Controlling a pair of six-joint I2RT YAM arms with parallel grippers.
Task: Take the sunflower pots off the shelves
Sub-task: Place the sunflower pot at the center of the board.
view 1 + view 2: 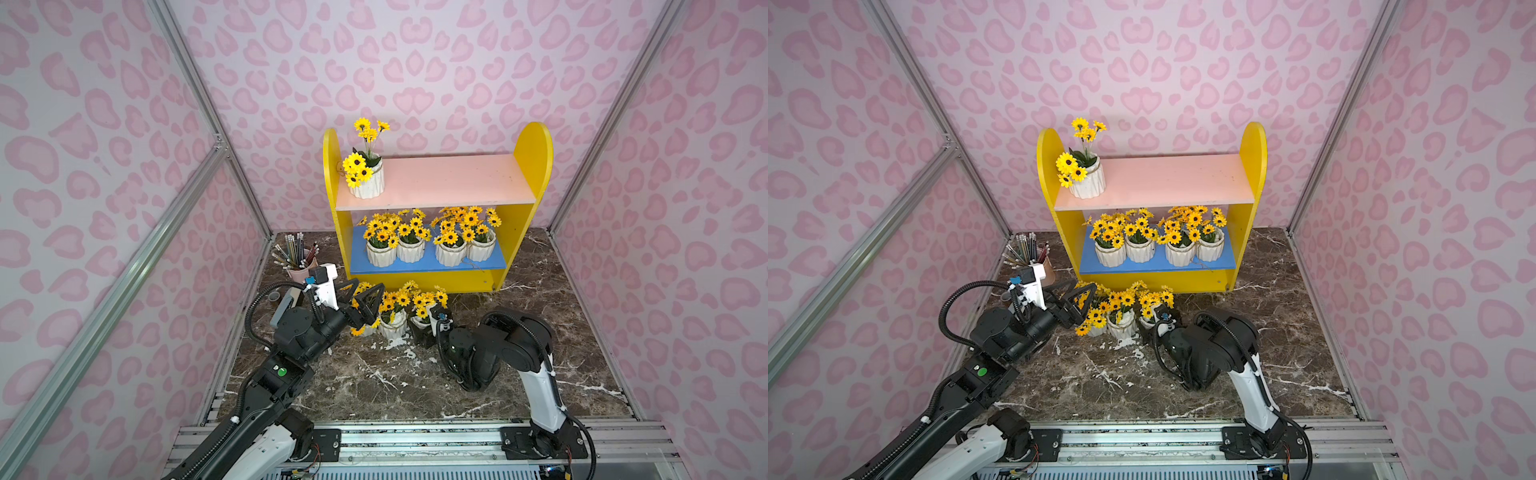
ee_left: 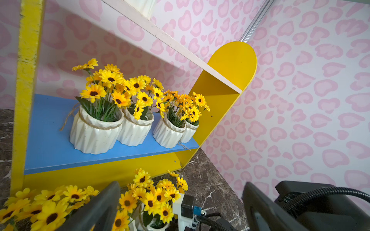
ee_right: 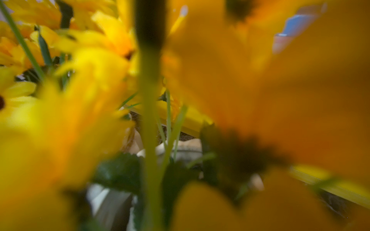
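Observation:
The shelves (image 1: 534, 153) stand at the back on the marble floor. One sunflower pot (image 1: 368, 183) sits at the left end of the pink upper board (image 1: 449, 178). Several more pots (image 1: 411, 249) (image 2: 94, 136) line the blue lower board (image 1: 428, 266). Three pots (image 1: 392, 326) stand on the floor in front of the shelves. My left gripper (image 1: 365, 293) (image 2: 182, 186) hovers open over the leftmost floor pot, holding nothing. My right gripper (image 1: 424, 328) stands wide astride the rightmost floor pot (image 1: 1148, 321). Blurred petals (image 3: 280, 80) fill the right wrist view and hide its jaws.
A pink cup of pencils (image 1: 299, 272) stands left of the shelves, just behind my left wrist. The patterned side walls close in on both sides. The arms' mounting rail (image 1: 415, 440) runs along the front edge.

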